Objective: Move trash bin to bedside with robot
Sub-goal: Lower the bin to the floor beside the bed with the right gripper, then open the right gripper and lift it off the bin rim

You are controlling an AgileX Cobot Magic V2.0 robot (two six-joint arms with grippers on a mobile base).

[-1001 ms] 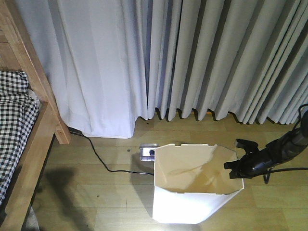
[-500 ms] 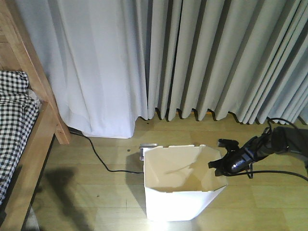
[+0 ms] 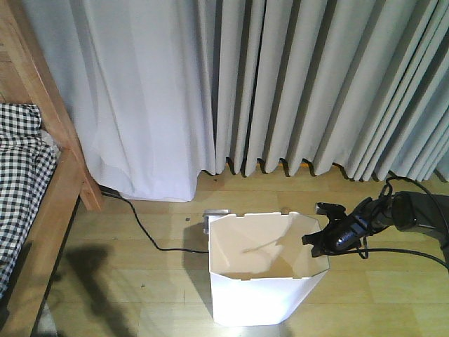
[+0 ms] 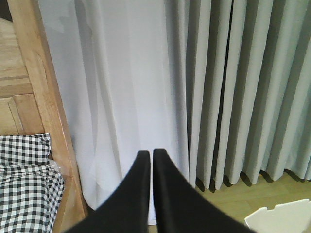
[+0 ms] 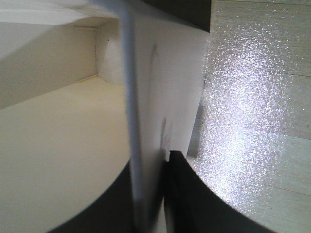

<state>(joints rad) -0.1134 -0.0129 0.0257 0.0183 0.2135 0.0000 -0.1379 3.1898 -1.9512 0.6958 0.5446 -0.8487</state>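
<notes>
Your right gripper (image 3: 321,235) pinches the trash bin (image 3: 265,281) wall.
The right wrist view alone shows the wall between the fingers; your left gripper (image 4: 147,154) is held clenched, empty, pointing toward the curtain.

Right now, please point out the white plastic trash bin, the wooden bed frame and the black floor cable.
White plastic trash bin (image 3: 263,298): front view, front wall.
Wooden bed frame (image 3: 49,210): front view, side rail.
Black floor cable (image 3: 144,232): front view, middle.

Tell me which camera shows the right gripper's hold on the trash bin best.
Right wrist view: its fingers straddle the trash bin wall up close. Front view shows the right gripper at the rim, small. Left wrist view shows only a bin corner.
</notes>
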